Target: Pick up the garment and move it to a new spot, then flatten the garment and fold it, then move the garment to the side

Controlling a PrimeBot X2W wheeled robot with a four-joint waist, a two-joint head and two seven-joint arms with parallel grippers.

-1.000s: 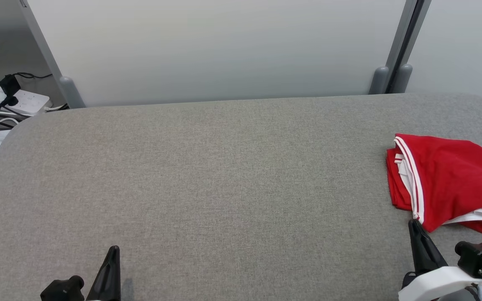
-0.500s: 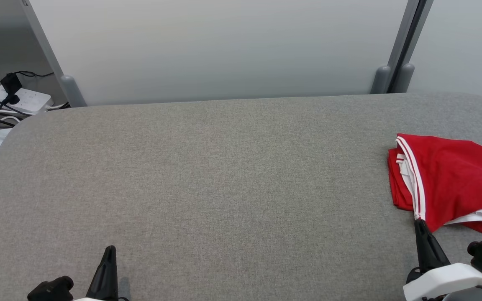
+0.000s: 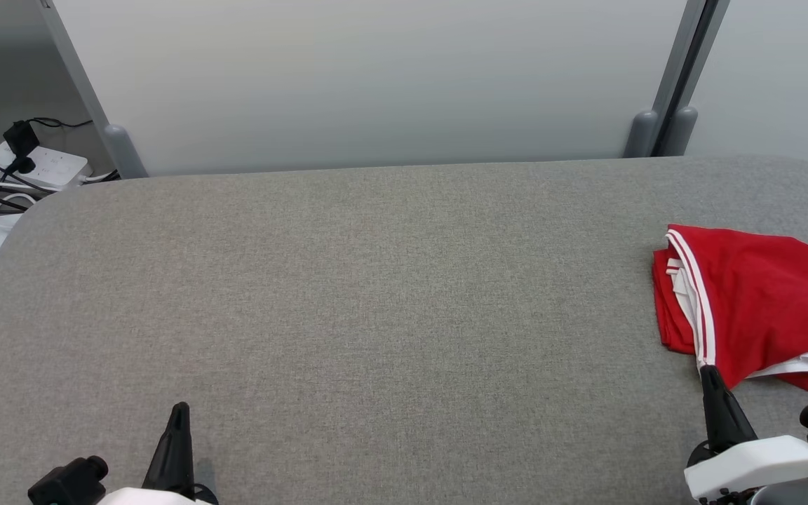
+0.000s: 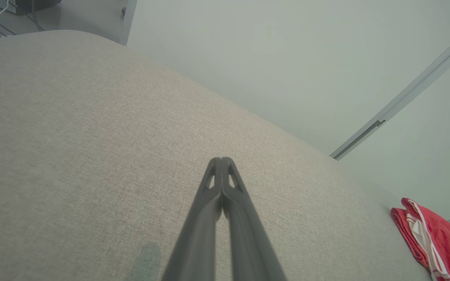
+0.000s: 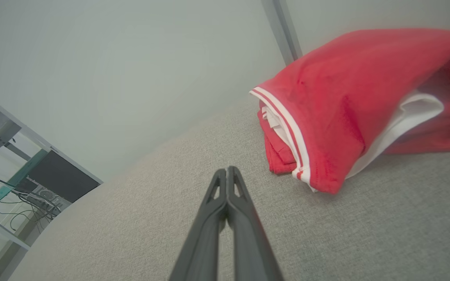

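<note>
A red garment (image 3: pixel 762 308) with white stripes and white trim lies folded at the right edge of the grey padded table (image 3: pixel 376 301). It also shows in the right wrist view (image 5: pixel 350 101) and small in the left wrist view (image 4: pixel 436 242). My right gripper (image 3: pixel 711 374) is shut and empty, its tip just in front of the garment's near corner, apart from it (image 5: pixel 227 170). My left gripper (image 3: pixel 179 409) is shut and empty over bare table at the lower left (image 4: pixel 222 160).
A pale partition wall (image 3: pixel 376 77) with grey posts (image 3: pixel 663 126) stands behind the table. A power strip with black and white cables (image 3: pixel 18 168) lies off the table's far left corner. The table's rounded edges fall away at left and right.
The head camera has shifted slightly. Both grippers have slid a little outward in the picture; the right one stays shut near the garment's corner. The garment has not moved.
</note>
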